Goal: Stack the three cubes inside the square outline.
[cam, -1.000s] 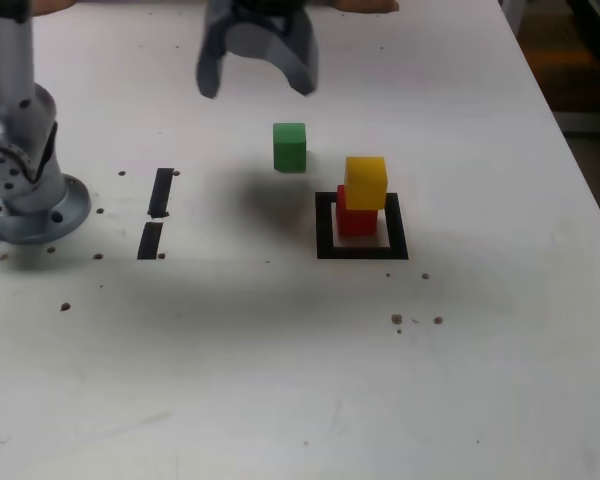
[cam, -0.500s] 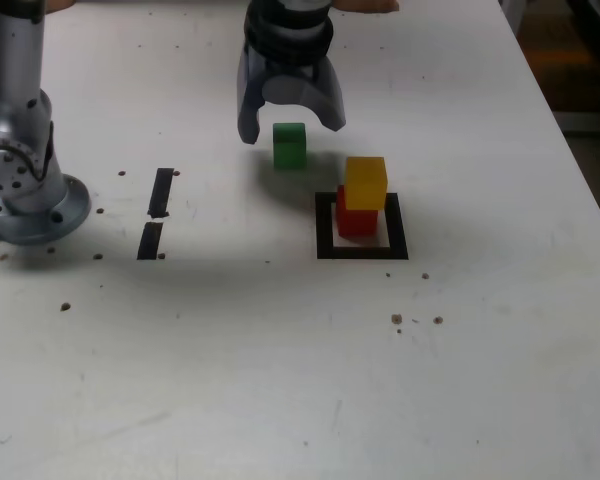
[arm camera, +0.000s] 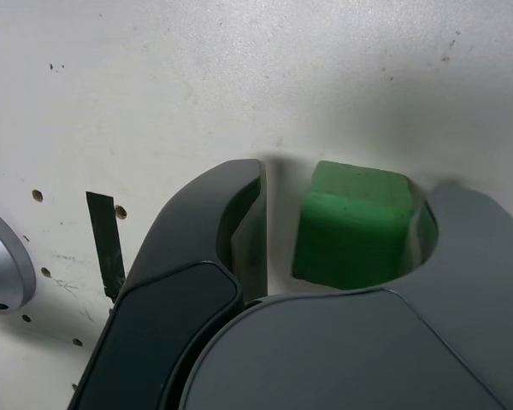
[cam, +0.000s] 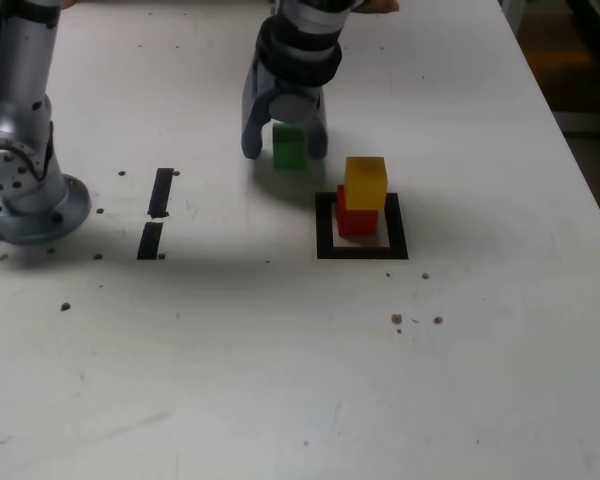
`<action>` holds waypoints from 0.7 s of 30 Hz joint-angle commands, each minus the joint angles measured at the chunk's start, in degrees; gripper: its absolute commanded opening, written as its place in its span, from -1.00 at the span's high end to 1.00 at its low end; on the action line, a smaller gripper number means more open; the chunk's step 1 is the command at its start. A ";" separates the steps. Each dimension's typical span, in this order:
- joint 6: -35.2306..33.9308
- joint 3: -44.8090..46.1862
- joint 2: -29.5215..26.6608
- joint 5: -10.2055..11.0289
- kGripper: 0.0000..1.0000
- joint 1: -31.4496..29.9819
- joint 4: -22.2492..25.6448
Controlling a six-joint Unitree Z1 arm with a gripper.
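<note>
In the exterior view the green cube (cam: 289, 147) rests on the white table, just behind and to the left of the square outline (cam: 362, 251). Inside the outline the yellow cube (cam: 366, 182) sits on the red cube (cam: 355, 221), slightly offset. My gripper (cam: 285, 152) is lowered over the green cube, one finger on each side. The wrist view shows the green cube (arm camera: 350, 235) between the fingers of the gripper (arm camera: 350, 184). One finger (arm camera: 462, 248) lies against it. A narrow gap separates the other finger (arm camera: 239, 222) from it, so the jaws are open.
The arm's metal base (cam: 20, 190) stands at the exterior view's left. Two short black tape strips (cam: 161, 192) (cam: 150, 240) lie between it and the cubes. Small dark specks (cam: 397, 320) dot the table (cam: 280, 380). The table's edge runs down the exterior view's right.
The gripper has come down and to the exterior view's right, from above the table onto the green cube. Its jaws have narrowed from wide open to close around the cube.
</note>
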 commanded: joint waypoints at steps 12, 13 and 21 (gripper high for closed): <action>0.64 -3.03 -4.26 -1.25 0.64 0.87 6.22; 0.44 -4.01 -5.56 -1.19 0.66 0.59 8.07; -4.44 -18.88 -11.74 -1.67 0.66 -7.22 26.84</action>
